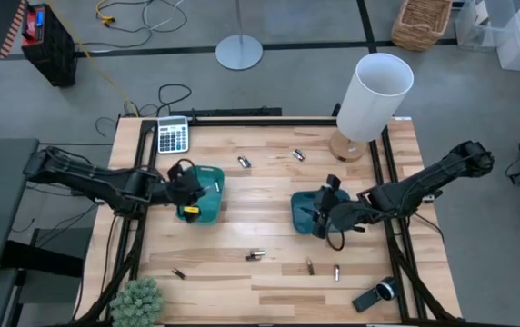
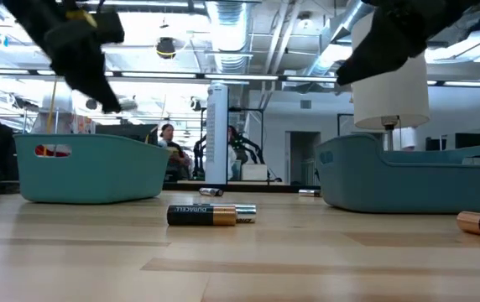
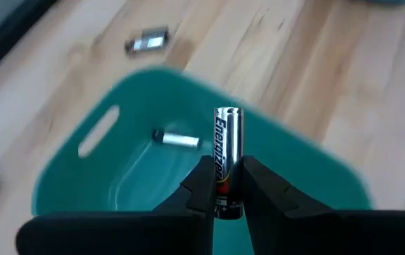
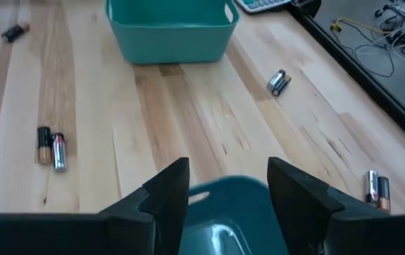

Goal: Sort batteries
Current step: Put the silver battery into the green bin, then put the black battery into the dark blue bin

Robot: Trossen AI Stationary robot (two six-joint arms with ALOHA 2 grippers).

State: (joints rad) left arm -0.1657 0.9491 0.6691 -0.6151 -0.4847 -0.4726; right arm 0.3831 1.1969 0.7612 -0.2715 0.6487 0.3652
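My left gripper [image 3: 225, 168] [image 1: 189, 191] hangs over the left teal tray [image 3: 309, 166] [image 1: 210, 177], shut on a silvery battery [image 3: 227, 131]. One silvery battery [image 3: 176, 139] lies on that tray's floor. My right gripper [image 4: 227, 173] [image 1: 322, 213] is open and holds nothing above the right teal tray [image 4: 224, 195] [image 1: 304, 207]. Loose batteries lie on the table: three pairs [image 4: 50, 147] [image 1: 256, 255], one at the near left, and two [image 1: 310, 265] [image 1: 336, 272] single ones near the near edge. The low view shows a dark and copper battery [image 2: 211, 215]. My left gripper pinches the silvery battery between its two fingers [image 3: 202, 183] at the battery's lower part [image 3: 221, 188]. The fingers come from above, pointing down, and the battery lies along them, its free end sticking out past the fingertips. The battery is lifted clear above the tray.
A grey calculator [image 1: 173, 134] lies at the far left of the table and a white lamp [image 1: 369, 100] stands at the far right. A black-and-silver handheld device [image 1: 374, 295] sits at the near right and a small plant [image 1: 137, 300] at the near left. Bare wood lies between the trays.
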